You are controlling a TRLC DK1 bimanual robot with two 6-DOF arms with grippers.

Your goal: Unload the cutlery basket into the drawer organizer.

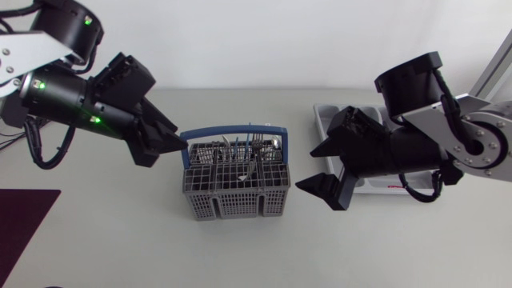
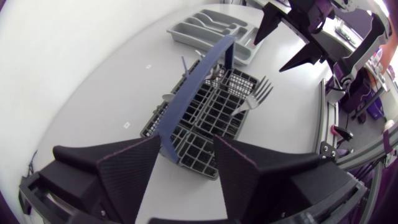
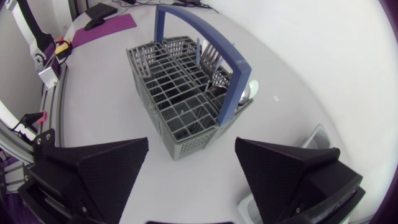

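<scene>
A grey wire cutlery basket (image 1: 236,190) with a blue arched handle (image 1: 232,132) stands mid-table and holds forks (image 2: 255,99) and a spoon (image 2: 168,98). My left gripper (image 1: 170,150) sits at the basket's left end, open. In the left wrist view the handle (image 2: 189,102) runs between its fingers (image 2: 130,168), close to one and clear of the other. My right gripper (image 1: 308,168) hovers open just right of the basket, which lies ahead of it (image 3: 180,106). The grey drawer organizer (image 1: 328,116) lies at the back right, partly hidden by my right arm.
A dark purple mat (image 1: 24,224) lies at the table's front left corner. Bare tabletop lies in front of the basket and between it and the mat.
</scene>
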